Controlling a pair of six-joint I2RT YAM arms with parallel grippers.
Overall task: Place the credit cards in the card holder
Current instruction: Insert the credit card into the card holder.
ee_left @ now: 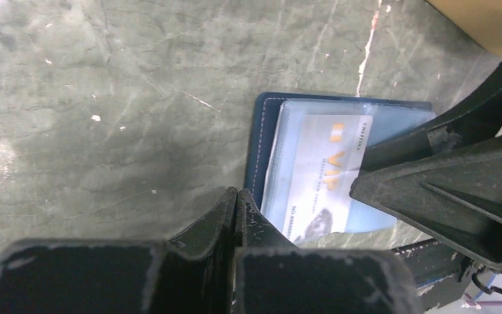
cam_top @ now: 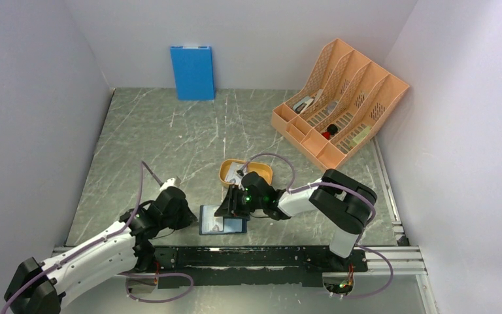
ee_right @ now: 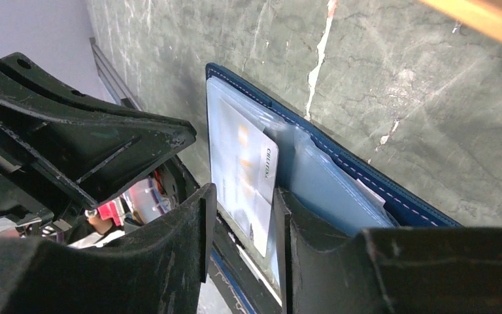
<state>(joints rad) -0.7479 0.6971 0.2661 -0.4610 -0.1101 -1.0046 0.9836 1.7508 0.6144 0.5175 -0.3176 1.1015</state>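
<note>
The card holder (cam_top: 210,224) lies open on the table near the front edge, navy with pale clear pockets. It also shows in the left wrist view (ee_left: 265,131) and the right wrist view (ee_right: 392,195). A pale credit card (ee_left: 323,173) with gold print lies on its clear pocket, partly tucked in; it also shows in the right wrist view (ee_right: 245,167). My left gripper (ee_left: 236,193) is shut and empty, with its tips at the holder's left edge (cam_top: 188,219). My right gripper (ee_right: 242,204) is open just over the card, with a finger on either side, above the holder (cam_top: 232,204).
A shallow orange oval tray (cam_top: 261,171) with pale items inside sits just behind the holder. An orange file organizer (cam_top: 340,104) stands at the back right. A bright blue panel (cam_top: 193,72) leans on the back wall. A black rail runs along the front edge.
</note>
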